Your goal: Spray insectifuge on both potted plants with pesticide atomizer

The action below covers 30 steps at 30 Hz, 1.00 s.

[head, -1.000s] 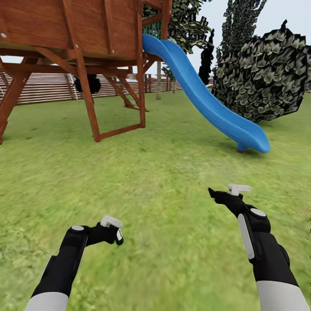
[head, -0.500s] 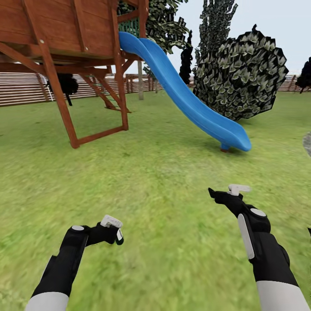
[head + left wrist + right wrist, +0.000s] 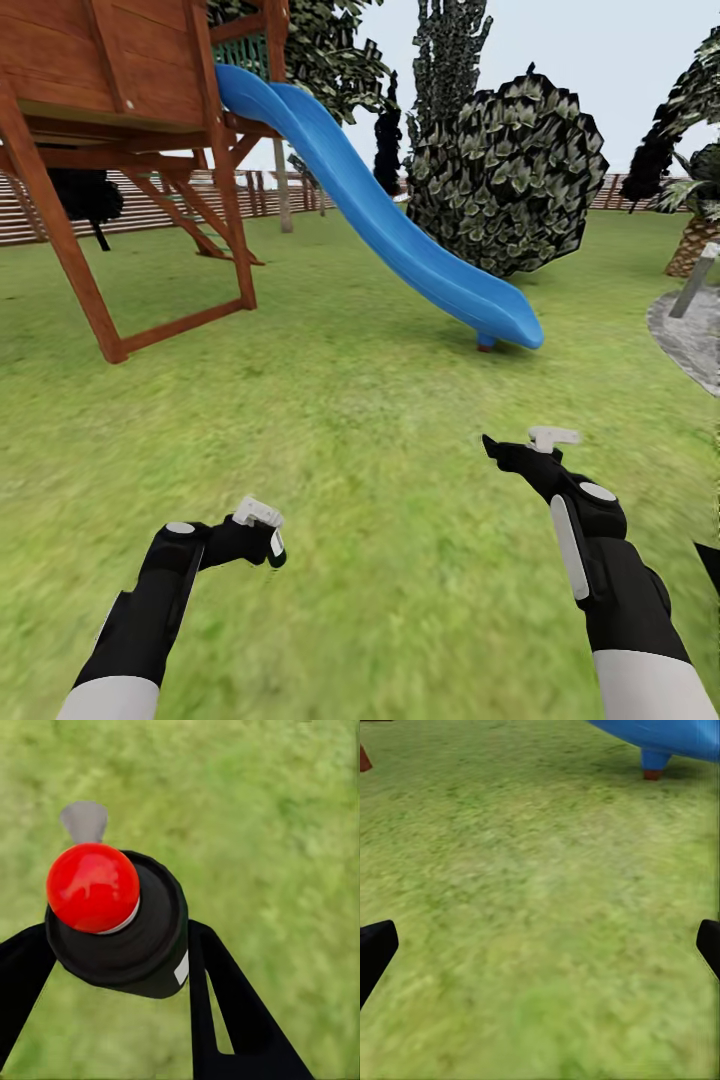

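My left gripper (image 3: 268, 546) is shut on the pesticide atomizer (image 3: 275, 549), a black bottle with a small white label. In the left wrist view the atomizer (image 3: 146, 941) shows a round red cap and a grey nozzle, and the black fingers (image 3: 225, 1005) clamp it from both sides. My right gripper (image 3: 505, 450) hangs open over the lawn (image 3: 380, 430) of the garden, its fingertips (image 3: 375, 949) far apart with nothing between them. The potted plants are out of view.
A wooden play tower (image 3: 100, 90) with a blue slide (image 3: 400, 240) stands ahead on the left. A big leafy bush (image 3: 510, 170) is behind the slide. A grey paved patio (image 3: 690, 335) and a palm (image 3: 700, 240) are at the right edge. A slatted fence (image 3: 150, 205) runs along the back.
The camera has turned right, so the tower, slide and bush sit further left in the picture. The patio and palm have come into view. Both arms hold the same pose.
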{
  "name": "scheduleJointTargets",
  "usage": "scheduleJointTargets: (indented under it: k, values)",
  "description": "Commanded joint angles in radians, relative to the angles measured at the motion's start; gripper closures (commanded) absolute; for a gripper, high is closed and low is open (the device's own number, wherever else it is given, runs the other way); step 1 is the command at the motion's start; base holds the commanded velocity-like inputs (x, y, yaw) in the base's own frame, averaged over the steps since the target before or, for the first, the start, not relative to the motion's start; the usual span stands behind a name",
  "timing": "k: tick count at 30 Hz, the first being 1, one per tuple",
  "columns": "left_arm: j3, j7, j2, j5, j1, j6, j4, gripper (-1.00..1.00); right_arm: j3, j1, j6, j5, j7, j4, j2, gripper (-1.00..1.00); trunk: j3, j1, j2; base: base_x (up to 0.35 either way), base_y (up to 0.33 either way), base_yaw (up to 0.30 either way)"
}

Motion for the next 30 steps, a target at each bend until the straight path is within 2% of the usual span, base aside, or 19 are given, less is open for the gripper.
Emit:
scheduleJointTargets:
  k: [1,21,30]
  values:
    - [0.003,-0.009,-0.001,-0.006,-0.001,0.004,-0.001,1.00,-0.001,-0.001,0.005,-0.004,0.003,-0.001,0.000,-1.00,-0.001,0.000,0.000,0.347,0.000,-0.157]
    - [0.003,-0.010,-0.001,-0.006,0.000,0.004,-0.002,1.00,-0.001,-0.001,0.005,-0.004,0.003,-0.001,0.000,-1.00,-0.001,0.000,0.000,0.347,0.000,-0.022]
    - [0.003,-0.009,-0.001,-0.006,-0.001,0.004,-0.001,1.00,-0.001,-0.001,0.005,-0.004,0.003,-0.001,0.000,-1.00,-0.001,0.000,0.000,0.347,0.000,-0.233]
